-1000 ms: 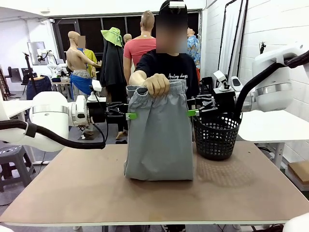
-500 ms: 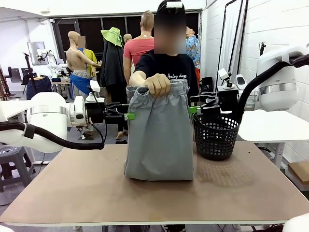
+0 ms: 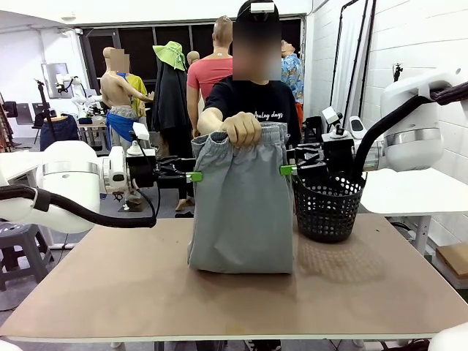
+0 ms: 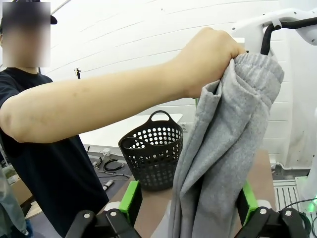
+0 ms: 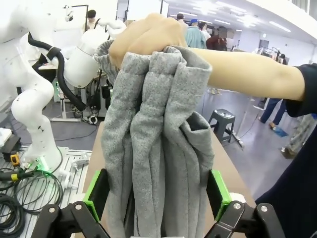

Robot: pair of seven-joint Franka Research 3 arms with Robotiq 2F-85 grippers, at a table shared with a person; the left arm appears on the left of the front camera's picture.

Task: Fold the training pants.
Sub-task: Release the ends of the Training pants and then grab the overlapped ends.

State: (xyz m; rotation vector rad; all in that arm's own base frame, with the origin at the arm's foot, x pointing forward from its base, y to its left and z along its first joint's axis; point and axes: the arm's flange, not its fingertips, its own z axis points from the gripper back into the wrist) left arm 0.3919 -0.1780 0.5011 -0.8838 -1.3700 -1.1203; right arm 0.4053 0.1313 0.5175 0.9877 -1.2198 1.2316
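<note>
In the front view a person's hand [image 3: 241,129] holds the training pants [image 3: 241,212] up by the gathered waistband. The grey cloth hangs in a folded bundle, its lower end resting on the desk [image 3: 146,292]. The left jaws come in at one side edge and the right jaws at the other, both high up near the waistband, with a green pad [image 3: 195,176] at the left edge. A black mesh basket [image 3: 329,208] stands just beside the pants; nothing rises above its rim, and I cannot tell what lies inside. In the left wrist view the jaws stand wide open around the hanging cloth and grip nothing, the fabric nearer one pad [image 4: 247,201]. In the right wrist view the jaws are likewise spread wide, with several bunched layers between the pads [image 5: 96,193], not yet pinched. The pants look light, soft and limp, so they will likely sag and slide wherever unsupported. The thicker elastic waistband corners seem the surest hold, provided all layers are caught together.
</note>
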